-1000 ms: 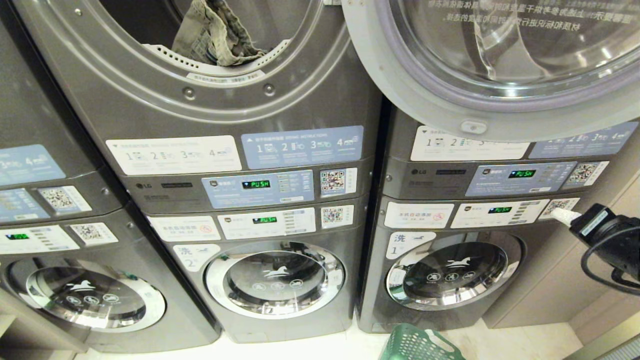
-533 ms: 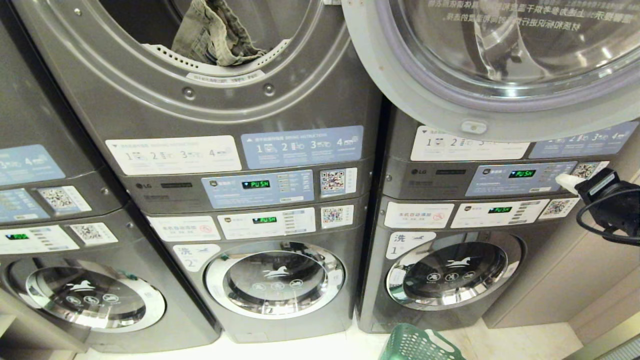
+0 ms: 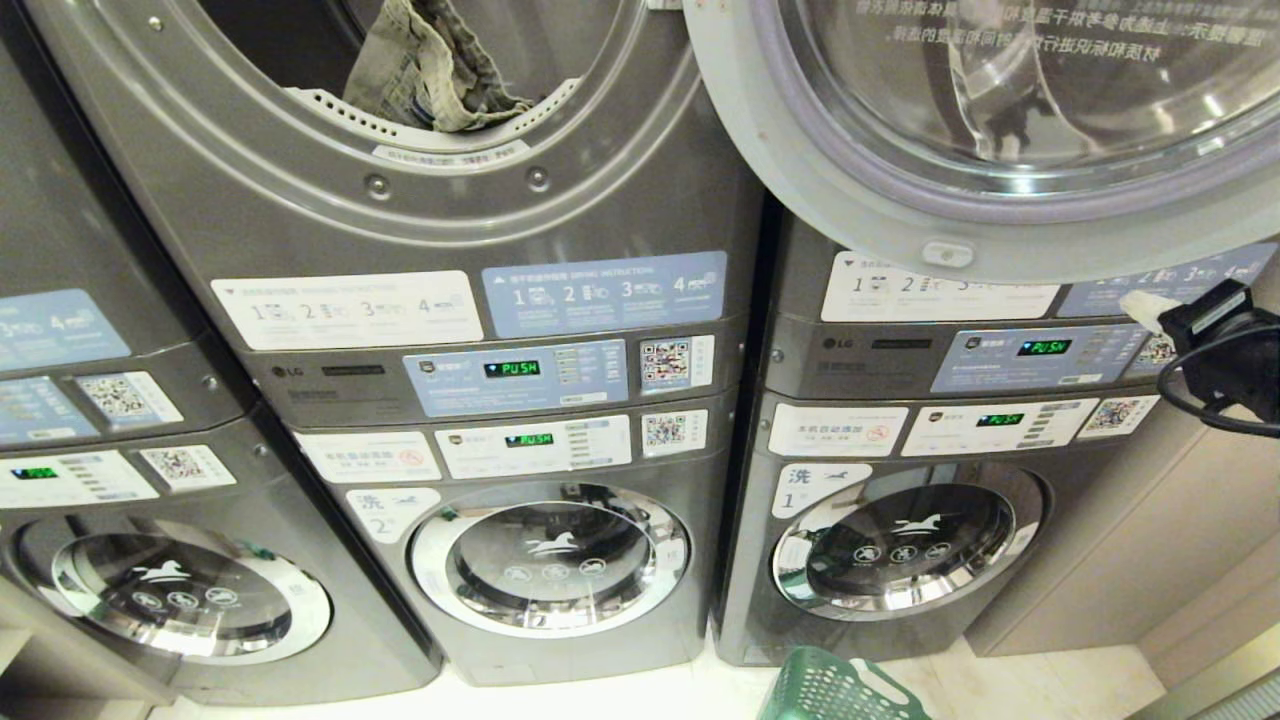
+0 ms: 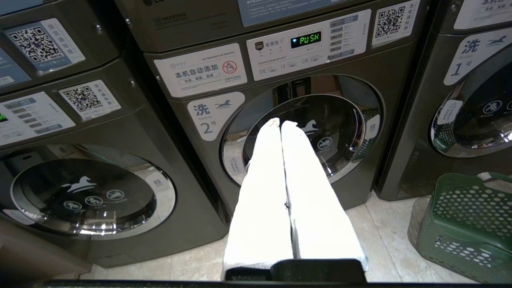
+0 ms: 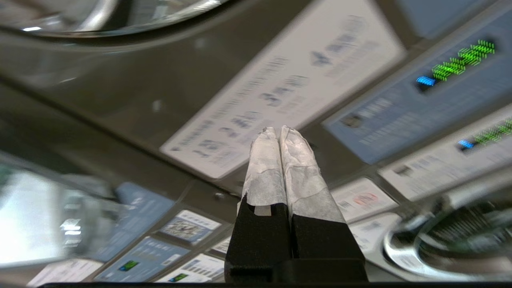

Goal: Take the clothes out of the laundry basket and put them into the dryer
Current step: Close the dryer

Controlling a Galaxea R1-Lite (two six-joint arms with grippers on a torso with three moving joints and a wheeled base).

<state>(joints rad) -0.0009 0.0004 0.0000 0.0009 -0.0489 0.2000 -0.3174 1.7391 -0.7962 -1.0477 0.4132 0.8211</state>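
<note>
Denim, faded grey-blue, makes up the clothes (image 3: 435, 65), which lie inside the open mouth of the dryer (image 3: 400, 190), draped on the perforated lip at the front of the drum. Its big round door (image 3: 960, 130) stands swung wide to the right, across the top of the neighbouring stack. The right gripper (image 3: 1138, 302) is up at the right edge of the head view, just below that door's rim, its white-wrapped fingers (image 5: 280, 160) pressed together with nothing between them. It looks close to the door, though whether it touches is unclear. The left gripper (image 4: 279, 123) hangs low before the washer marked 2, fingers together and empty. The green laundry basket (image 3: 835, 688) sits on the floor.
</note>
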